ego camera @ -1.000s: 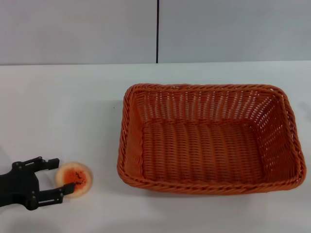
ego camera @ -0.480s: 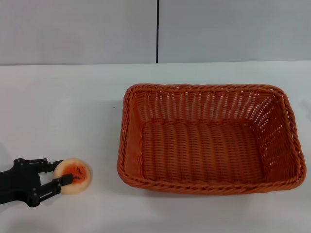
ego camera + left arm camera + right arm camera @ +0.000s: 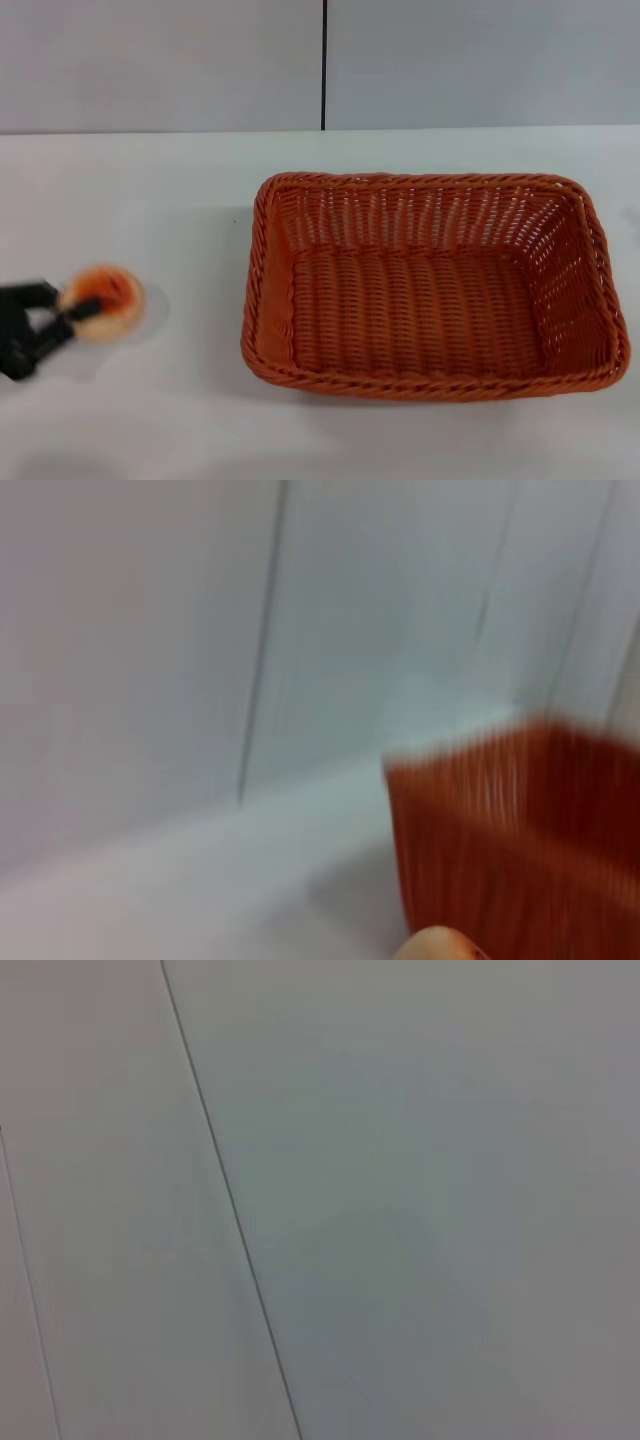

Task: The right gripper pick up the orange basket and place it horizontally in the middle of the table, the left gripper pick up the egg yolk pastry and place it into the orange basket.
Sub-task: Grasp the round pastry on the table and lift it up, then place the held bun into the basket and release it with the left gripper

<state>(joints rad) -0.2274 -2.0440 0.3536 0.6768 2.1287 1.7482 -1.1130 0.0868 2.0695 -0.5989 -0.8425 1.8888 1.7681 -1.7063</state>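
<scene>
The orange basket (image 3: 430,285) lies lengthwise on the white table (image 3: 150,210), right of the middle, open side up and empty. At the far left my left gripper (image 3: 75,308) is shut on the egg yolk pastry (image 3: 102,299) and holds it above the table, with a faint shadow beneath. The left wrist view shows the basket's side (image 3: 510,840) and a sliver of the pastry (image 3: 440,946) at the frame's edge. My right gripper is out of view; its wrist camera shows only a grey wall.
A grey panelled wall (image 3: 320,60) with a dark vertical seam stands behind the table. Bare white tabletop stretches between the pastry and the basket's left rim (image 3: 252,290).
The left gripper closed on the pastry, then lifted it up and to the left off the table. The basket stayed where it was.
</scene>
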